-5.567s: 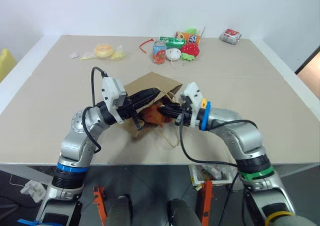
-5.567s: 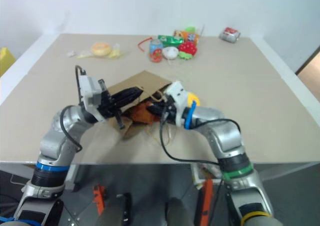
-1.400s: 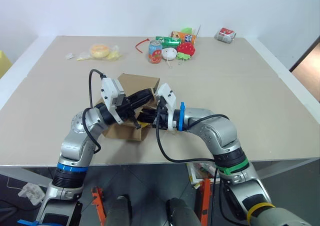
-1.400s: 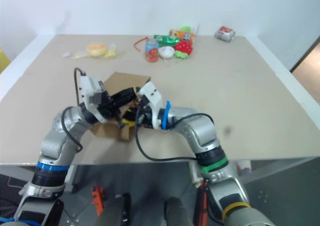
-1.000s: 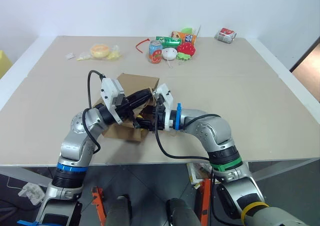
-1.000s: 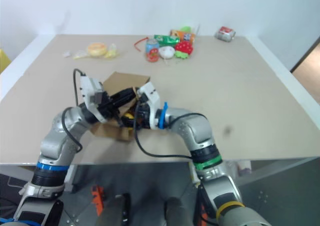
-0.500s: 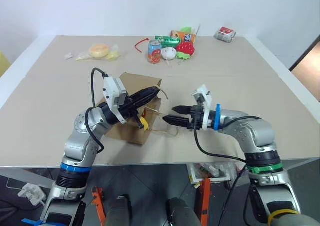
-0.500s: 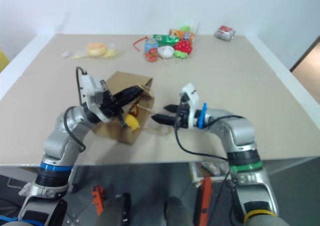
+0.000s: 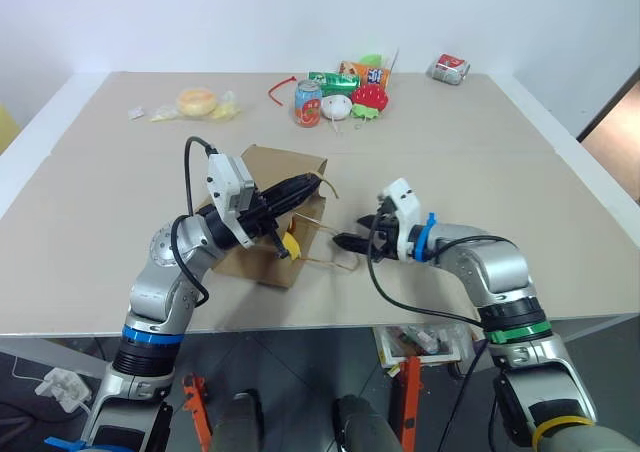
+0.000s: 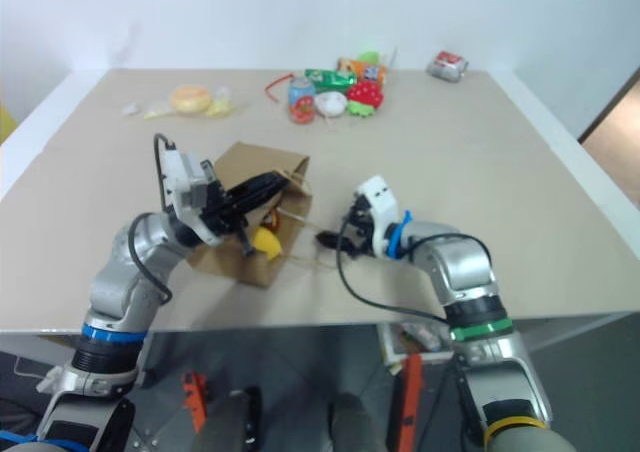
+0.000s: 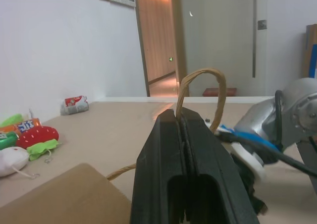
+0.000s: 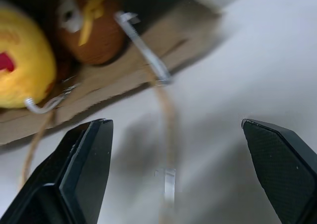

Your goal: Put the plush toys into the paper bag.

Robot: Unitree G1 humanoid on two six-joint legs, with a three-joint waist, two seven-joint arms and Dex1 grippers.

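The right pincer (image 9: 352, 234) was clear of the mouth of the paper bag (image 9: 268, 204) and hovering low over the worktop (image 9: 480, 162) just beside the opening, its black fingers spread wide and holding nothing. The left pincer (image 9: 300, 185) had kept its place, fingers pressed fully together on one of the bag's twisted-paper loop handles (image 11: 200, 92), lifting the upper lip so the mouth gaped toward the right arm.

Both plush toys looked to be inside — the yellow egg-shaped toy (image 12: 24, 68) sat right at the mouth, showing as a yellow patch under the raised lip, and the brown monkey (image 12: 89, 31) lay just behind it, deeper in the bag. The second loop handle (image 9: 335, 262) trailed flat on the worktop between the bag and the right pincer.

By my reckoning the job was all but done; what remained was perhaps to close the right pincer on the loose second handle and lift it, since the egg-shaped toy sat close to the edge and might roll out once the handle was let go — and then to release the bag. The strawberry toy (image 9: 372, 96) and the small white round toy (image 9: 338, 107) lay well apart at the far side among the cans, not part of the job.
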